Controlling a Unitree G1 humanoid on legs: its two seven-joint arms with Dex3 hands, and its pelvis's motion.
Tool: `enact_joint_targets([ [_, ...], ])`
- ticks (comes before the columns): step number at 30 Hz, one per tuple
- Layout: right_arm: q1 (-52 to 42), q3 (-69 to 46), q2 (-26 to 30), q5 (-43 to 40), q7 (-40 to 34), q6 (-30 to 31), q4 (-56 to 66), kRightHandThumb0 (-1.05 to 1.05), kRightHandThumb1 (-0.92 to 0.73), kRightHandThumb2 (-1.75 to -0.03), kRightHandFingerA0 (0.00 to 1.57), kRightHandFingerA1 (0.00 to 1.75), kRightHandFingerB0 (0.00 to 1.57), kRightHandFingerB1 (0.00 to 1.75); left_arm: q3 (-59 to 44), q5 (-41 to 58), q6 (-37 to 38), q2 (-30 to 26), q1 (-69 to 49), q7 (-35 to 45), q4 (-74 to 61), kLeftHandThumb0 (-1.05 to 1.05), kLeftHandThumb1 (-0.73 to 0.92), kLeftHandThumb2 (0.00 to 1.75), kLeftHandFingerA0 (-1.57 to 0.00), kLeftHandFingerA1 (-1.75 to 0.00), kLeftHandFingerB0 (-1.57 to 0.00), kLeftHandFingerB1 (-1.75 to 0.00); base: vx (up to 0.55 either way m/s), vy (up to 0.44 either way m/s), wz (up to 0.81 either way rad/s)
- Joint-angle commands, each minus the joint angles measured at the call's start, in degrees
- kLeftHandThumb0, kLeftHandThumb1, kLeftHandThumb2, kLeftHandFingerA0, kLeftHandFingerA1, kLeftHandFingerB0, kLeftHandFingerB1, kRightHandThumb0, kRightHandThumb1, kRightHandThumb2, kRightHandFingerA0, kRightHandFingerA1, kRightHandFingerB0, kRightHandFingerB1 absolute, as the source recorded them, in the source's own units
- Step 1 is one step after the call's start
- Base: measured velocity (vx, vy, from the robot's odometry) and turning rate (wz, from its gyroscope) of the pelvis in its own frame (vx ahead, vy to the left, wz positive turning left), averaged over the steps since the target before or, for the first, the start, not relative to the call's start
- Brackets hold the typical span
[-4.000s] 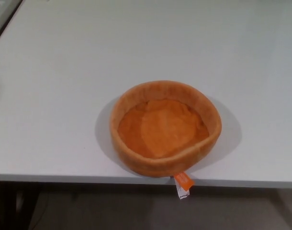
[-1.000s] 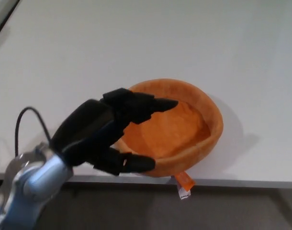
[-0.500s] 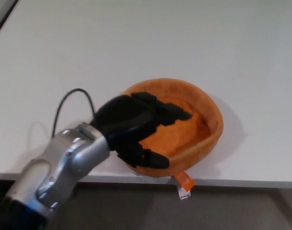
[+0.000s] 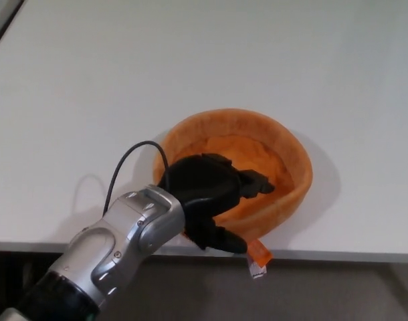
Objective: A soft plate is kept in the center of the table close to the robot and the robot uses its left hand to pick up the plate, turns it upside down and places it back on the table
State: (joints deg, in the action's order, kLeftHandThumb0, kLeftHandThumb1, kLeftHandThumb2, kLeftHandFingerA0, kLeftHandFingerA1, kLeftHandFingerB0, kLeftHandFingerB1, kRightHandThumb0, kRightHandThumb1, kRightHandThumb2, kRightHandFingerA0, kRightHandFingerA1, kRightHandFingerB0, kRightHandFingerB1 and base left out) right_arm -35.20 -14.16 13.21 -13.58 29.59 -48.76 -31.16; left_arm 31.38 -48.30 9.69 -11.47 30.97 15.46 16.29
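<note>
Reaching in from the lower left, the silver forearm (image 4: 117, 251) carries the left hand (image 4: 214, 194) to the near rim of the soft plate (image 4: 277, 150). Its two fingers (image 4: 254, 182) lie over the rim and into the orange bowl-like hollow, while the thumb (image 4: 221, 239) sits outside the near wall, so the hand appears to be pinching the wall between them; whether the grip is fully tight cannot be told. Such a straddling hold suits a limp fabric rim, which offers no rigid edge to hook. The plate rests upright on the white table (image 4: 190, 67), at its near edge and roughly central, with its orange tag (image 4: 257, 253) hanging over the edge. A black cable (image 4: 134, 157) loops above the wrist. Beyond the plate, the tabletop runs back bare. Lifting and inverting are judged not yet begun. The right hand is not in view.
</note>
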Motion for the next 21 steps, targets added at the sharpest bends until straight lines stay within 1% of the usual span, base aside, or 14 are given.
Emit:
enact_joint_targets([
  [1,0.1,-0.1,0.3,-1.1,0.9,-1.3,-0.4,-0.71,-0.83,-0.66,0.52,0.37,0.37,0.32,-0.3,1.4,-3.1,-0.7,-0.7,2.2,1.7,-0.97,0.76,0.64,-0.25,-0.37,-0.23,-0.29,0.00,0.000,0.00],
  [4,-0.2,0.0,0.4,-1.8,1.4,0.5,0.1,-0.72,-0.82,-0.65,0.51,0.36,0.36,0.32,0.7,-0.4,-4.5,-1.1,-0.6,3.0,2.3,-0.97,0.77,0.65,-0.25,-0.36,-0.23,-0.28,0.00,0.000,0.00],
  [9,0.9,-0.1,0.6,-1.0,1.2,-0.5,-1.8,-0.72,-0.82,-0.66,0.53,0.36,0.35,0.32,4.0,-4.4,-4.1,-3.0,0.6,2.7,3.2,-0.94,0.77,0.64,-0.33,-0.37,-0.28,-0.29,0.00,0.000,0.00],
  [10,1.1,-0.2,0.6,-1.7,1.8,-0.3,-2.2,-0.71,-0.81,-0.65,0.52,0.36,0.36,0.32,6.9,-7.9,-2.7,-4.5,2.2,3.1,3.7,-0.94,0.77,0.65,-0.37,-0.37,-0.33,-0.30,0.00,0.000,0.00],
  [12,1.2,-0.2,0.6,-2.3,2.2,-0.4,-2.3,-0.71,-0.81,-0.65,0.53,0.36,0.36,0.32,9.6,-10.6,-2.2,-5.8,3.6,3.6,4.0,-0.94,0.77,0.65,-0.38,-0.37,-0.36,-0.31,0.00,0.000,0.00],
  [13,0.2,-0.1,0.6,-2.0,1.7,-0.1,-0.3,-0.73,-0.82,-0.66,0.53,0.37,0.36,0.32,12.0,-13.1,-2.9,-6.5,4.2,4.5,3.8,-1.01,0.66,0.75,-0.44,-0.41,-0.41,-0.36,0.00,0.000,0.00],
  [14,-0.2,-0.1,0.6,-1.8,1.5,0.0,0.6,-0.73,-0.82,-0.66,0.53,0.37,0.36,0.32,12.9,-13.9,-3.3,-6.8,4.4,4.8,3.7,-1.01,0.66,0.75,-0.44,-0.41,-0.41,-0.36,0.00,0.000,0.00],
  [15,-0.6,0.0,0.5,-1.9,1.5,0.7,1.3,-0.73,-0.81,-0.65,0.53,0.38,0.36,0.32,14.0,-14.6,-3.3,-7.2,4.4,4.6,3.6,-0.95,0.76,0.65,-0.53,-0.45,-0.50,-0.35,0.00,0.000,0.00],
  [16,-0.6,-0.1,0.5,-2.2,1.7,0.8,1.3,-0.74,-0.81,-0.66,0.52,0.38,0.36,0.33,15.3,-15.6,-2.9,-7.7,4.9,4.3,3.9,-0.92,0.59,1.05,-0.64,-0.68,-0.58,-0.51,0.00,0.000,0.00],
  [17,-0.6,-0.1,0.5,-2.3,1.8,0.9,1.3,-0.74,-0.81,-0.66,0.52,0.38,0.36,0.33,15.9,-15.9,-2.7,-7.8,5.2,4.1,4.0,-0.92,0.59,1.05,-0.64,-0.68,-0.58,-0.51,0.00,0.000,0.00],
  [18,-0.3,-0.1,0.6,-2.4,2.1,1.3,0.9,-0.75,-0.81,-0.65,0.53,0.37,0.36,0.32,16.9,-16.8,-3.2,-7.9,5.6,4.7,4.1,-0.93,0.78,0.64,-0.74,-1.10,-0.73,-0.73,0.00,0.000,0.00],
  [19,-0.4,-0.1,0.6,-2.2,2.0,1.3,0.9,-0.74,-0.81,-0.65,0.52,0.37,0.35,0.32,17.5,-17.2,-3.4,-8.1,5.8,4.8,4.1,-0.93,0.61,0.97,-0.88,-1.37,-0.79,-1.10,0.00,0.000,0.00],
  [20,-0.6,-0.1,0.6,-1.7,1.7,1.0,1.2,-0.74,-0.81,-0.65,0.52,0.37,0.35,0.32,17.9,-17.4,-3.5,-8.2,5.8,4.4,4.0,-0.93,0.61,0.97,-0.88,-1.37,-0.79,-1.10,0.00,0.000,0.00],
  [21,-0.6,-0.1,0.6,-1.6,1.5,1.2,1.3,-0.75,-0.81,-0.65,0.52,0.37,0.34,0.32,18.0,-17.2,-3.5,-8.1,5.8,3.6,4.4,-0.89,0.66,0.68,-0.91,-1.66,-0.80,-1.33,0.00,0.000,0.00],
])
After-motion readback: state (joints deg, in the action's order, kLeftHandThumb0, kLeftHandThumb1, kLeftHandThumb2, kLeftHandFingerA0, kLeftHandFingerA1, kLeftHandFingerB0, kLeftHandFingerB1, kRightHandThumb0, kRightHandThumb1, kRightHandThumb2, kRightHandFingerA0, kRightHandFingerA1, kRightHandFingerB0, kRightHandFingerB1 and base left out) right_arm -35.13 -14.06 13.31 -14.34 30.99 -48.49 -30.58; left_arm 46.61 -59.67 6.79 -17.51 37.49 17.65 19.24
